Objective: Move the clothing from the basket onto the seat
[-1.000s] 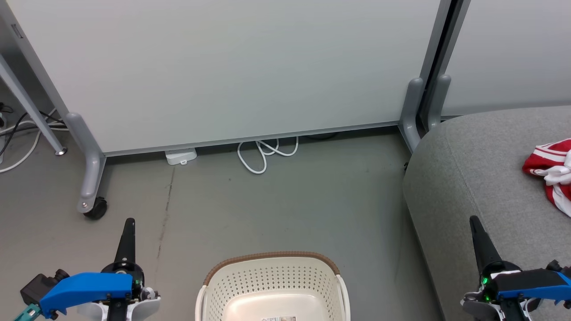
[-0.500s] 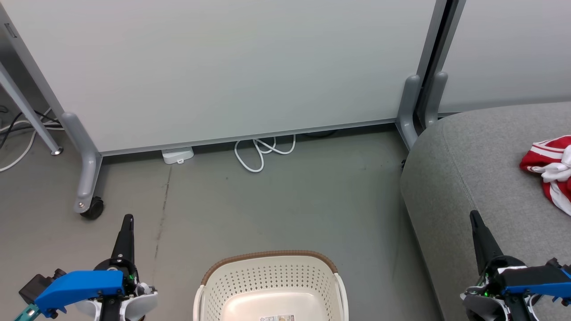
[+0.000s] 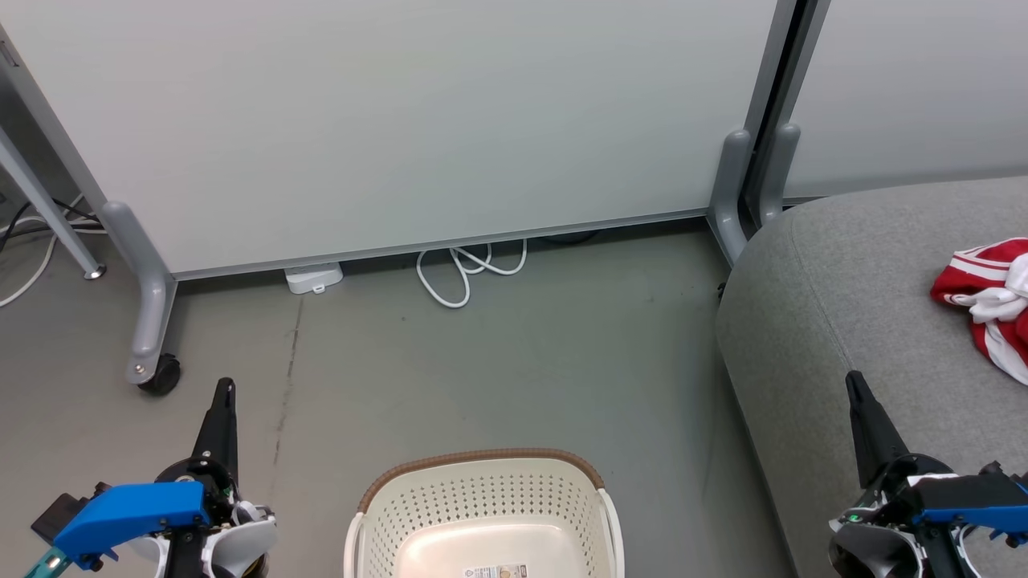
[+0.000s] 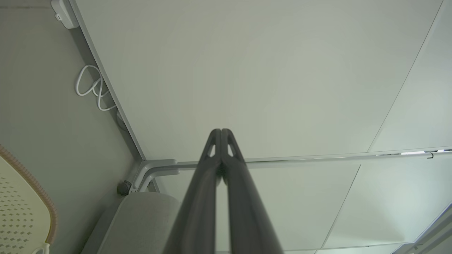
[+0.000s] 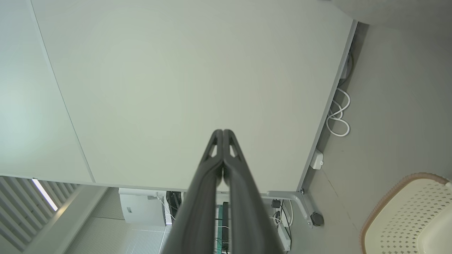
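Grey floor [image 3: 522, 361] runs from the robot to a pale partition panel [image 3: 401, 120] on grey legs, with a looped white cable [image 3: 462, 277] lying at its foot. You have the basket [image 3: 480, 456] on the floor at near centre, cut off by the lower edge of the head view; the part of its bottom that shows is bare cream plastic with a small label. You will find the seat [image 3: 843, 305] to the right of the basket and apart from it. The clothing [image 3: 984, 293] lies bunched on the seat's top at the right edge of the head view. Your left gripper [image 3: 224, 385] shows over the floor left of the basket, fingers pressed together with nothing between them. Your right gripper [image 3: 851, 377] shows against the seat's near part, apart from the clothing, fingers likewise together and holding nothing.
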